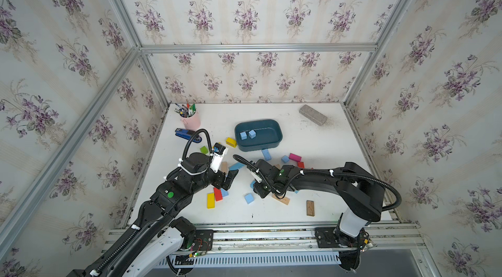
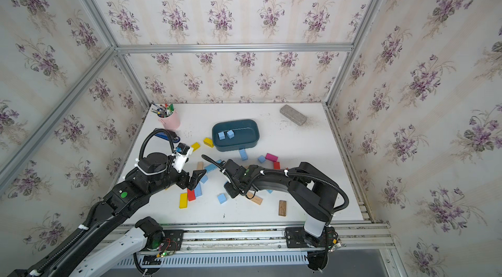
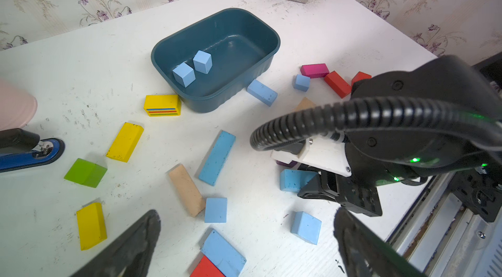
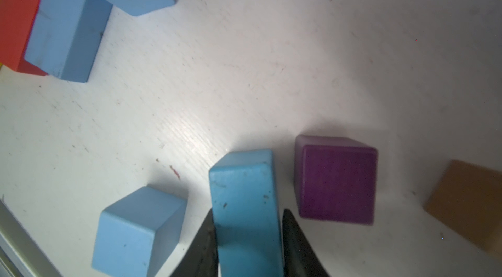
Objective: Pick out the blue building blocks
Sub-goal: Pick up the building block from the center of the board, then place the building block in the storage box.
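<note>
Right gripper [image 4: 248,224] clamps a blue block [image 4: 244,188] across its width, long axis running out past the fingertips, purple cube [image 4: 336,180] just beside. Bin [image 1: 258,148] lies well behind its wrist. Left gripper [image 3: 247,213] hangs agape nearby.

**Blue blocks: two binned, the rest loose on the table**

Two light-blue cubes [image 3: 184,74] sit side by side inside the teal bin [image 3: 217,21]. An oblong brick [image 3: 262,92] lies flat just beside the bin's wall, with a small cube [image 3: 301,82] near it. Nearer the robot lie a long flat brick [image 3: 216,157], a square block [image 3: 215,210], a chunky cube [image 3: 306,227] and a slab [image 3: 223,252] touching a red block [image 3: 206,268]. A darker, scuffed brick [image 4: 245,207] is pinched in the right gripper [image 4: 248,212].
</note>
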Action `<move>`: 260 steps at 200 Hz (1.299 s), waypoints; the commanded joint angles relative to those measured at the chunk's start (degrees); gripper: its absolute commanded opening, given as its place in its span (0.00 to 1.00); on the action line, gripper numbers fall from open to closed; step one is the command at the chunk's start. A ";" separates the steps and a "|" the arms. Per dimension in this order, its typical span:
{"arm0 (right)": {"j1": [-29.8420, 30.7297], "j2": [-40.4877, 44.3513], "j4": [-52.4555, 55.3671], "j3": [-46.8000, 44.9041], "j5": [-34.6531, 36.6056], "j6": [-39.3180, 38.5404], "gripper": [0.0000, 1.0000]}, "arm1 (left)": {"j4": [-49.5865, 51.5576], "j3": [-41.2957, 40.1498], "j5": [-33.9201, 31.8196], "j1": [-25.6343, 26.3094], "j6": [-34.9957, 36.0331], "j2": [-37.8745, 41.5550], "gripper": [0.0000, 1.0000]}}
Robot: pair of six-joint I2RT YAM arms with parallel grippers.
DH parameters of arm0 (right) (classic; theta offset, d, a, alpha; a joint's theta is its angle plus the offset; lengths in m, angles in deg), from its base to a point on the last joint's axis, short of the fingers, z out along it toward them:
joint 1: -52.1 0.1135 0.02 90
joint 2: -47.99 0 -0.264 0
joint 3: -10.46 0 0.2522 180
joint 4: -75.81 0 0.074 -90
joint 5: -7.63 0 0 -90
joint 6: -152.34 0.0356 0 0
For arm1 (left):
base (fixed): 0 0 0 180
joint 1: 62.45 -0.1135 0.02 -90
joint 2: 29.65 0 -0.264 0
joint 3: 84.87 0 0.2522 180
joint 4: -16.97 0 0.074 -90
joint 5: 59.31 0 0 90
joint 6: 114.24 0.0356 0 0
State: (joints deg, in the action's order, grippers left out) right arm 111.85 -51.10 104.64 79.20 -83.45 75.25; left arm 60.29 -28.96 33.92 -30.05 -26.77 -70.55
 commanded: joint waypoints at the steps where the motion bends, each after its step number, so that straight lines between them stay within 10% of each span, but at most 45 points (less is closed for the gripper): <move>1: 0.20 -0.19 -0.86 0.41 0.38 -0.27 0.21 | -0.01 -0.05 -0.80 -0.05 0.19 0.38 0.99; 123: -5.77 10.16 1.34 9.10 6.93 5.02 0.00 | 0.23 -0.49 -4.28 -0.03 0.01 3.63 0.99; 260: -18.79 -17.97 8.87 38.22 3.22 2.26 0.01 | 0.27 -0.49 -4.25 -0.04 0.24 3.43 0.99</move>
State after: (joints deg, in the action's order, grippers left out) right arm 93.12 -66.49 112.86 115.84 -77.59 76.76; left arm 60.73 -29.33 30.07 -30.05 -26.75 -66.97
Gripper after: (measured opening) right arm 0.228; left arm 0.993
